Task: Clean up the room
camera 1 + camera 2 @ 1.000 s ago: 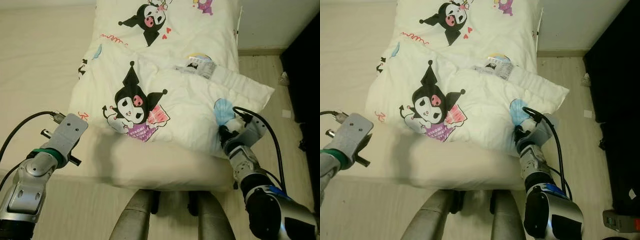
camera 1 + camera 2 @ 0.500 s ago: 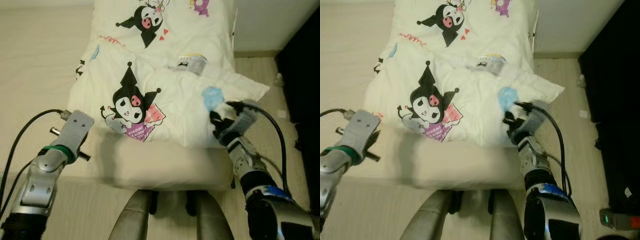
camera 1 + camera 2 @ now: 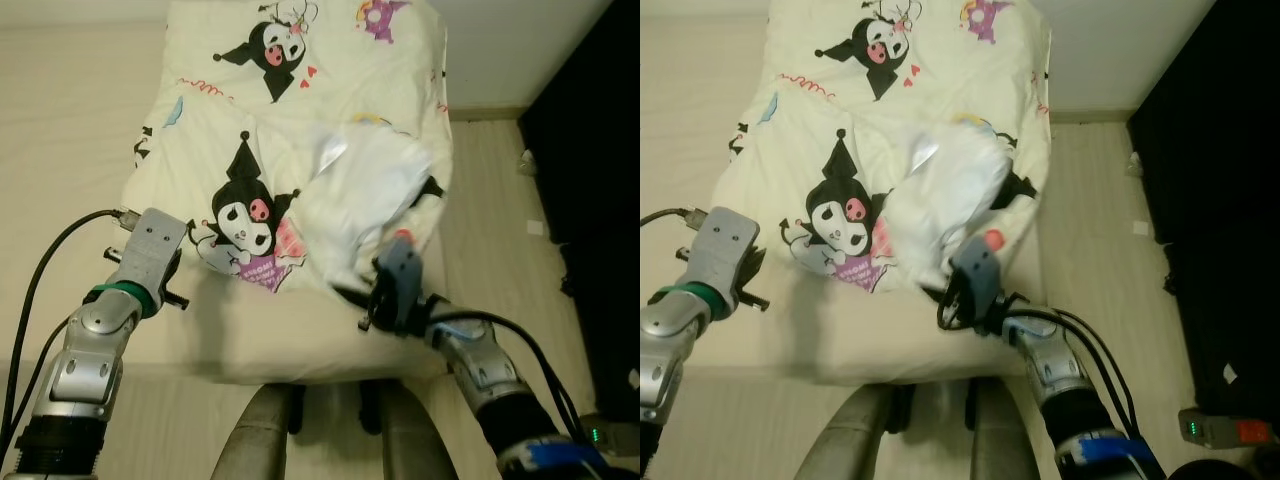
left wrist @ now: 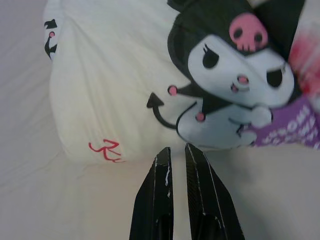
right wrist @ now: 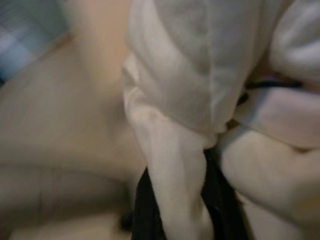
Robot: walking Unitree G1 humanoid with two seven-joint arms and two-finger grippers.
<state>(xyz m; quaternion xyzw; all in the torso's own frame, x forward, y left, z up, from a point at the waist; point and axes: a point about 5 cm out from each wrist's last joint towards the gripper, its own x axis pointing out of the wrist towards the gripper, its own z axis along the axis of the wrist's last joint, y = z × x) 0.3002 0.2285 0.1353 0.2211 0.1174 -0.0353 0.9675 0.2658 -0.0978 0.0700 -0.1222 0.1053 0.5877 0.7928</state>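
The right claw [image 3: 352,297] is pinching a fold of the white cartoon-print quilt [image 3: 300,130] near the bed's [image 3: 70,140] foot-end edge; the gathered white underside is bunching up and away from the claw toward the bed's centre, a raised hump [image 3: 365,195] lying just beyond the fingers. Key relation — the quilt's long axis is running away from the robot along the bed, and the pinched corner is sitting on the robot's right half, folded over onto the printed face; any pull to spread it flat will, in my judgement, have to go back toward the robot's right and the near edge.

The left claw [image 3: 190,262] is hovering over the quilt's near-left edge, fingers pressed nearly together with nothing between them; it is near the big black-and-pink character print [image 3: 240,215], not gripping. The right arm is the one engaged; the left is the nearer one to the free left corner.

View differences — the right wrist view is showing cloth [image 5: 175,165] wedged between the two black fingers [image 5: 145,200], confirming the grip the head views leave blurred; the left wrist view is showing bare mattress under the fingertips [image 4: 165,165] and the quilt edge just ahead.
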